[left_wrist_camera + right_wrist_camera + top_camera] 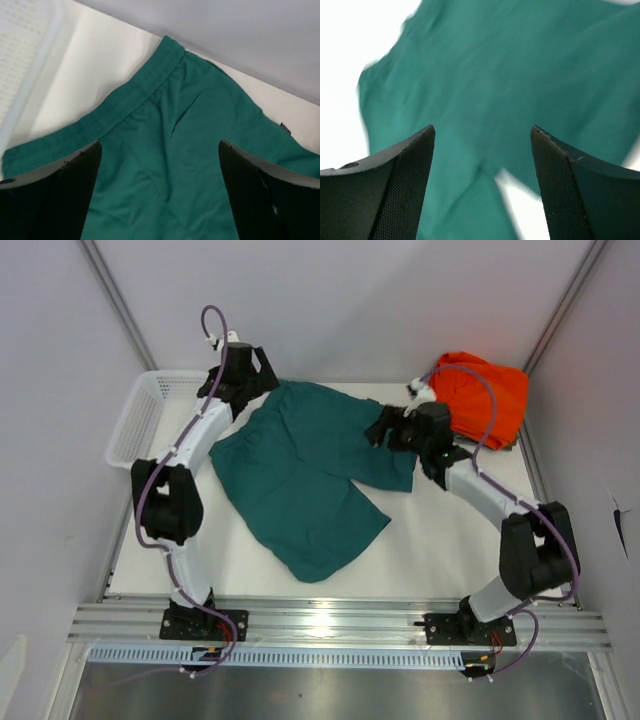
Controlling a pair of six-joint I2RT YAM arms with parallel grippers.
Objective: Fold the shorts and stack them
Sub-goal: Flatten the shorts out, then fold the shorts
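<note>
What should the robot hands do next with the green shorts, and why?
Probably lower both and pinch the fabric: the left gripper and right gripper are open above the shorts, which lie spread out and unfolded, so nothing is held yet.

The 2 arms reach forward, elbows bent. The left gripper is above the far left corner of the shorts, jaws wide apart. The right gripper is above their right edge, jaws slightly less spread.

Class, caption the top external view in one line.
Left gripper and right gripper over spread teal shorts, orange garment nearby.
</note>
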